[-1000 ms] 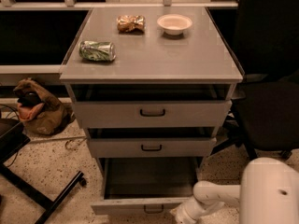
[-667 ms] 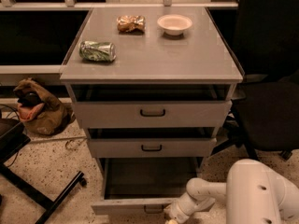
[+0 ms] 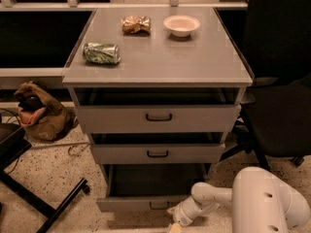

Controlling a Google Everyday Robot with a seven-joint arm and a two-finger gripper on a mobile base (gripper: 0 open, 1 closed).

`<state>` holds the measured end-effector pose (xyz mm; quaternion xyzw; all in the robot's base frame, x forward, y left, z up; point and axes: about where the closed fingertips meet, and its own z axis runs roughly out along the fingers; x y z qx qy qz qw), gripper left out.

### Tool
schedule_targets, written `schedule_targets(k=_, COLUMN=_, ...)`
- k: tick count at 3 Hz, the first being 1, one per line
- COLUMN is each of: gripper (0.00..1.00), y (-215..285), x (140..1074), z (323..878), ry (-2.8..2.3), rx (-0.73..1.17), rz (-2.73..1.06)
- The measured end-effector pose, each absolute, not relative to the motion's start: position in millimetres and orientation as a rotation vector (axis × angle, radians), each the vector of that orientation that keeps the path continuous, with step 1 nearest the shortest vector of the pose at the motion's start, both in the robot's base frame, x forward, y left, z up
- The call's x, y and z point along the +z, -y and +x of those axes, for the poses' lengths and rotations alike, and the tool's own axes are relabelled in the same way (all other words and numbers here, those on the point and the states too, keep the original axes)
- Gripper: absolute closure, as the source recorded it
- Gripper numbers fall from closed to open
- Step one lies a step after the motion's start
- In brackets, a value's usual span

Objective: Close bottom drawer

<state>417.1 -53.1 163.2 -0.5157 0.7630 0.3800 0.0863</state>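
Observation:
The bottom drawer (image 3: 131, 204) is the lowest of three grey cabinet drawers. It stands pulled out, showing its dark interior (image 3: 150, 178) and a small dark loop handle (image 3: 158, 206) on its short front panel. My gripper (image 3: 176, 221) is at the end of the white arm (image 3: 214, 198), low near the middle of that front panel, just right of the handle and close against it. The middle drawer (image 3: 158, 153) and the top drawer (image 3: 159, 117) above are each pulled out a little.
On the cabinet top (image 3: 194, 62) lie a crushed green can (image 3: 101, 53), a crumpled snack bag (image 3: 136, 24) and a white bowl (image 3: 181, 25). A brown bag (image 3: 39, 113) lies on the floor at left. A black chair base (image 3: 43, 203) is at bottom left and a dark chair (image 3: 282, 115) at right.
My arm has swung left and forward, bringing the gripper up to the bottom drawer's front panel. The front panel now sits slightly further in.

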Motion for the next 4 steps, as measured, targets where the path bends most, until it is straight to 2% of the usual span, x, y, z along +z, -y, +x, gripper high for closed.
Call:
schedule_targets(k=1, gripper=0.00, y=45, x=166, z=434, ry=-2.254, rx=1.004, rz=-1.506)
schedule_targets(k=2, gripper=0.00, y=45, x=166, z=434, ry=-2.254, rx=1.005, rz=-1.506)
schedule_targets(k=4, gripper=0.00, y=44, x=157, z=498, ry=-2.216, rx=0.934, rz=-1.497)
